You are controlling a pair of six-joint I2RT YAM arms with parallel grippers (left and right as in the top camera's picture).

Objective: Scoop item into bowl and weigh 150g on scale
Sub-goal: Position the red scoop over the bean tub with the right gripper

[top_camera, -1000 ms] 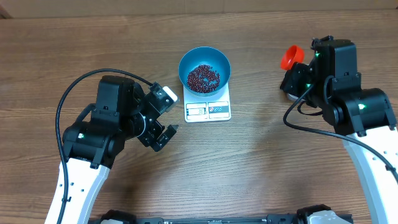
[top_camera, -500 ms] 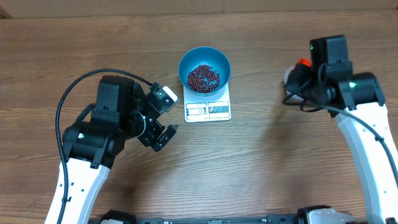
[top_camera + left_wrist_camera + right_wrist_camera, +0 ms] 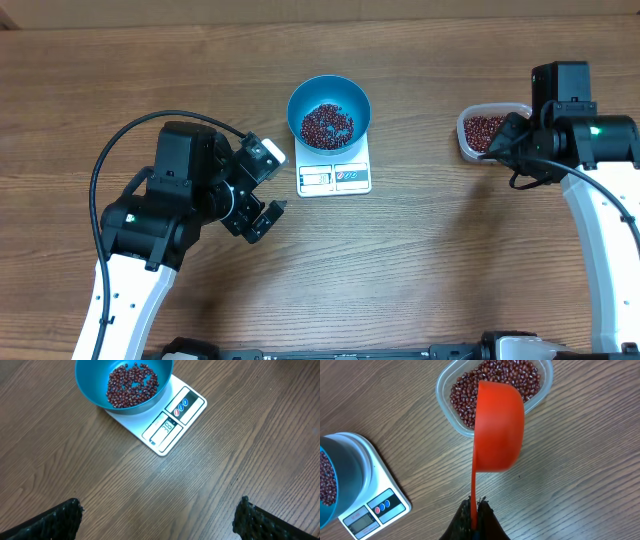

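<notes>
The blue bowl (image 3: 300, 100) stands on the white scale (image 3: 335, 178) at mid-table, with a thin layer of red-brown beans (image 3: 328, 124) in it. In the left wrist view the bowl (image 3: 90, 390) and scale (image 3: 172, 422) lie ahead. My left gripper (image 3: 157, 512) is open and empty over bare wood, below and left of the scale. My right gripper (image 3: 475, 510) is shut on the thin handle of an orange scoop (image 3: 497, 430). The scoop is turned on its side above the near rim of a clear tub (image 3: 442, 400) of beans (image 3: 500, 380). What the scoop holds is hidden.
The clear tub (image 3: 466, 140) sits at the right of the table, well apart from the scale. The right arm (image 3: 575, 140) lies just right of it. The left arm's black cable (image 3: 110, 150) loops over the table at the left.
The right arm has swung right and back with the scoop, uncovering the clear tub it was hiding. The left arm, bowl and scale have stayed still.
</notes>
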